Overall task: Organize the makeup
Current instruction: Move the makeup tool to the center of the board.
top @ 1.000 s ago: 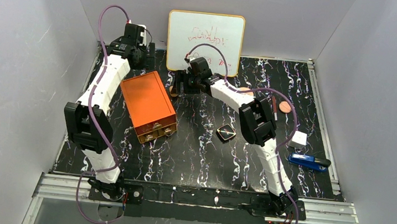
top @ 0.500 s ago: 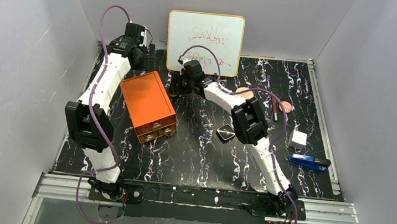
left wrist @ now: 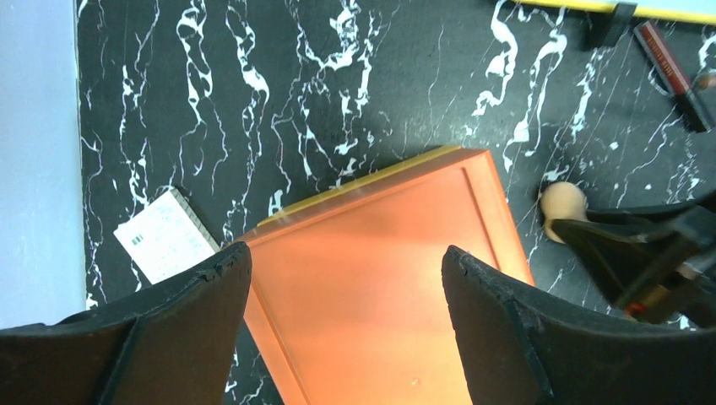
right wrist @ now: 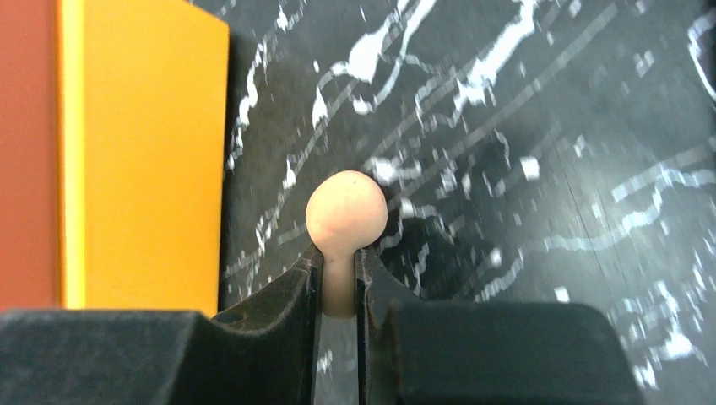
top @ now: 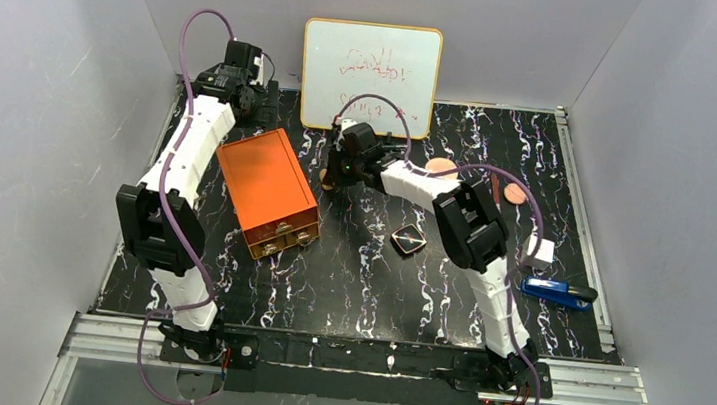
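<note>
- Makeup, tan sponge (right wrist: 346,215): we find its lower part pinched thin between the fingers of the right gripper (right wrist: 338,274), with the rounded end jutting past the tips. It sits just beside the far corner of the orange box (top: 265,188). We cannot tell whether it touches the table (top: 356,283).
- Right gripper: clamped on the tan sponge. From overhead its own wrist covers most of both.
- Left gripper (left wrist: 342,257): jaws apart with nothing between them, hovering over the top of the orange box. From overhead we cannot make out its fingers.
- Black compact (top: 409,239): on the table near the middle, apart from the orange box and just beside the right arm.
- Peach disc (top: 514,193): far right part of the table. We note a second peach round shape (top: 442,165) partly covered by the arm and its cable.
- Dark red stick (left wrist: 671,72): lies near the foot of the whiteboard (top: 369,76) in the left wrist view. Overhead it is largely hidden.
- Orange box: clear drawers face the near edge, their contents too small to read.
- White box (top: 539,250) and blue stapler (top: 558,293): right side, near each other.
- Printed white card (left wrist: 165,236): just beside the orange box. We see it from the left wrist only.
- Whiteboard: the red scribble is illegible.
</note>
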